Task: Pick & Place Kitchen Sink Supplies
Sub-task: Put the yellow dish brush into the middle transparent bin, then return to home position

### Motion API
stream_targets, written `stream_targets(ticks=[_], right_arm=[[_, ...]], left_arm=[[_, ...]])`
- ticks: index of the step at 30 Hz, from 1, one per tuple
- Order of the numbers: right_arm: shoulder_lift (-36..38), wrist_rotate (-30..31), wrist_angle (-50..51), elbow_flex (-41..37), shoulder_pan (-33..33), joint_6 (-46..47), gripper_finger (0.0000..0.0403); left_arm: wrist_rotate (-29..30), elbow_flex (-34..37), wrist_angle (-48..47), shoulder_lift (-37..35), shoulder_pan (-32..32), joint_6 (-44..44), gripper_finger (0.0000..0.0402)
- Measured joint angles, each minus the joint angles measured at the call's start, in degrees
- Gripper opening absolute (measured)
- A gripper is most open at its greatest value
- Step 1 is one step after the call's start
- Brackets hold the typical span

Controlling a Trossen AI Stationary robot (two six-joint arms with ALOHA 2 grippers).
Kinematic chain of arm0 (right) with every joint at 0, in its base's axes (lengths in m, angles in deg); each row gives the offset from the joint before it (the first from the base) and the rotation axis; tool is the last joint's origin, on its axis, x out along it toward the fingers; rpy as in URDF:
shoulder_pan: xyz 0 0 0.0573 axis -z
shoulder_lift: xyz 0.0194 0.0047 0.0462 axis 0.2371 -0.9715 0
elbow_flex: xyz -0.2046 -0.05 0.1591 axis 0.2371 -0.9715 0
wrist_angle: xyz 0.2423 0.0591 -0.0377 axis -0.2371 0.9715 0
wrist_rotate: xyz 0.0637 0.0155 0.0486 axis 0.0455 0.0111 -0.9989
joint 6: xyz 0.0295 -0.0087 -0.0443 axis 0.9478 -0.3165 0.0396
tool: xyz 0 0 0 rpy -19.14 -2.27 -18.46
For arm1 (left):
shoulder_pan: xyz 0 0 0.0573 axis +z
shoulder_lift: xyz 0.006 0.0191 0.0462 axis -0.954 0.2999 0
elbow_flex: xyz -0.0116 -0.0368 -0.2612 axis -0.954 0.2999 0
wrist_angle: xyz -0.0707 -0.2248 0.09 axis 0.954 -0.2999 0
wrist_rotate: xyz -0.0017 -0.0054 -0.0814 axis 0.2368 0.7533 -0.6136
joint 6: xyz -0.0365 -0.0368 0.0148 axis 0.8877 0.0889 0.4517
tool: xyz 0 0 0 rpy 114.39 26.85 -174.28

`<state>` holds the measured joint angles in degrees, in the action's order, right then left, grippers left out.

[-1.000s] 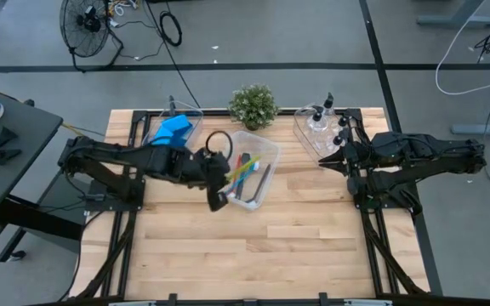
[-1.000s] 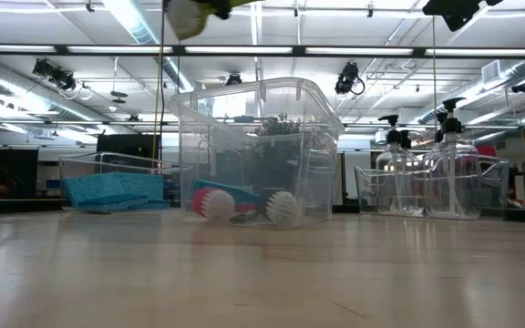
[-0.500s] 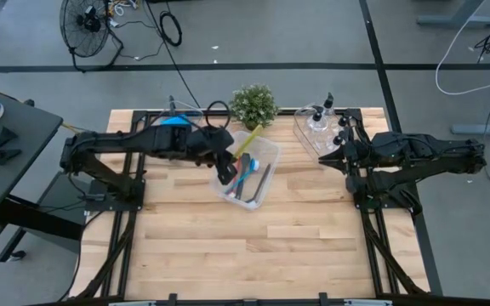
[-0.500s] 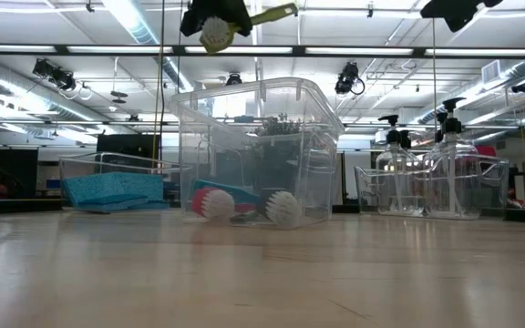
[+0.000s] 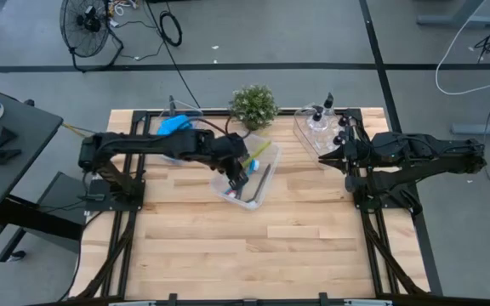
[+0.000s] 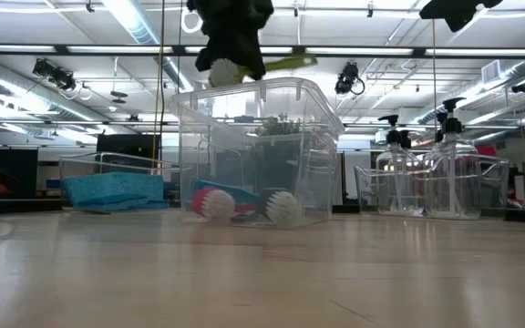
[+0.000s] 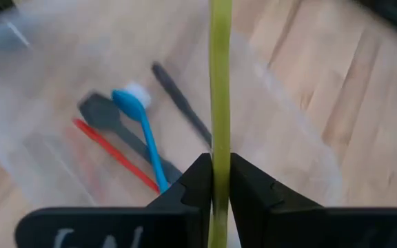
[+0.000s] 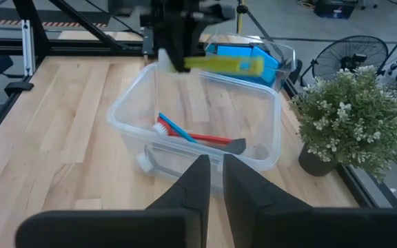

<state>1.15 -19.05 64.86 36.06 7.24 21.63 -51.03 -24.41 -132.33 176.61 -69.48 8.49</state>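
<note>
High view: left end effector sits over the clear middle bin near the bench's back edge, clamped on a yellow-green brush whose handle points toward the potted plant. Blue sponges lie in a bin at back-left. Pump bottles stand in a bin at back-right, w/ right end effector just beside that bin, above the bench's right edge.

Low view: left end effector hangs above the middle bin's rim, brush head left of the fingers, handle sticking out sideways. Two brush heads rest on the bin floor. Sponges lie on one side, bottles on the other.

Left wrist view: fingers pinch the yellow-green handle tight. Below in the bin: blue brush, red brush, grey brush.

Right wrist view: right fingers narrow, nearly shut, nothing between them. Left end effector holds the brush over the bin; plant beside it.
</note>
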Motion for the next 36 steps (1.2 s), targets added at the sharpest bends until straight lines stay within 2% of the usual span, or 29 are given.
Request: stream_targets(ticks=[8, 15, 23, 27, 30, 36], right_arm=[[0.0, 0.0, 0.1, 0.0, 0.0, 0.0, 0.0042], [0.0, 0.0, 0.2, 0.0, 0.0, 1.5, 0.0042], [0.0, 0.0, 0.2, 0.0, 0.0, 1.5, 0.0042], [0.0, 0.0, 0.1, 0.0, 0.0, 1.5, 0.0042], [0.0, -0.1, -0.5, 0.0, 0.0, 1.5, 0.0042], [0.0, -0.5, -3.2, 0.0, 0.0, 1.5, 0.0042]], left_arm=[[0.1, 0.0, -0.1, 4.9, 0.0, -1.3, 0.0056], [-0.8, 0.0, -0.1, 5.3, 0.0, -2.7, 0.0058], [-1.4, 0.0, -0.1, 5.3, 0.0, -2.8, 0.0101], [-2.7, 0.0, -0.4, 4.7, -0.1, -2.9, 0.0109], [-5.1, 0.0, -2.8, 3.5, -0.3, -6.0, 0.0108], [-5.4, 0.0, -8.8, 1.3, -1.1, -14.0, 0.0093]])
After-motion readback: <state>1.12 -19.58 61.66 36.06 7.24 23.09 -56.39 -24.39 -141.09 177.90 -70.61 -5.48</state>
